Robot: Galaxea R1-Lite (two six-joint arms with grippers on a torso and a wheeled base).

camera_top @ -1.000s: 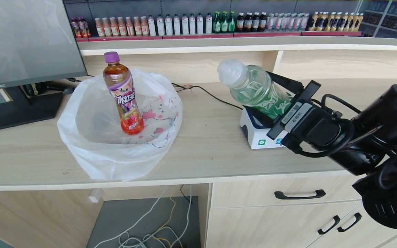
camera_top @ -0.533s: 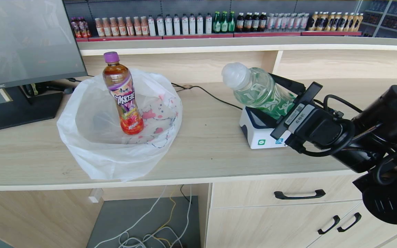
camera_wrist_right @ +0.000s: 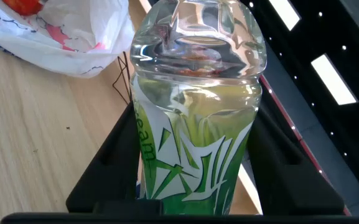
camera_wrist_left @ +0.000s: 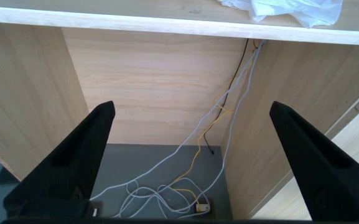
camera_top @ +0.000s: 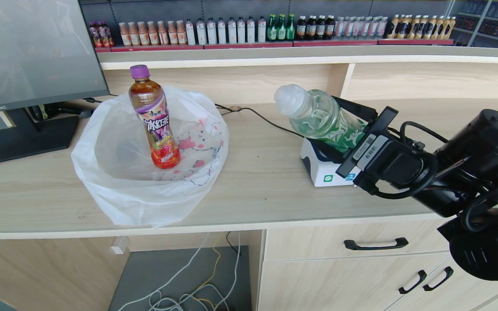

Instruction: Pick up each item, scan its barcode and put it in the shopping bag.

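My right gripper (camera_top: 354, 125) is shut on a clear bottle with a green label (camera_top: 318, 114), holding it tilted with its white cap toward the left, just above the white barcode scanner (camera_top: 323, 166) on the counter. In the right wrist view the bottle (camera_wrist_right: 195, 124) sits between the two black fingers (camera_wrist_right: 114, 158). A white plastic shopping bag (camera_top: 115, 172) lies open on the counter's left, with a purple-capped orange drink bottle (camera_top: 153, 121) standing upright inside it. My left gripper (camera_wrist_left: 191, 162) hangs open below the counter edge, its fingers spread wide with nothing between them.
A monitor (camera_top: 28, 52) on a black stand occupies the far left of the counter (camera_top: 266, 190). A black cable (camera_top: 257, 114) runs across the counter behind the scanner. Shelves of bottles (camera_top: 274, 28) line the back wall. Loose cables (camera_wrist_left: 185, 180) hang under the counter.
My right gripper has shifted the green-label bottle slightly left and down over the scanner. The bag and the orange bottle have stayed put.
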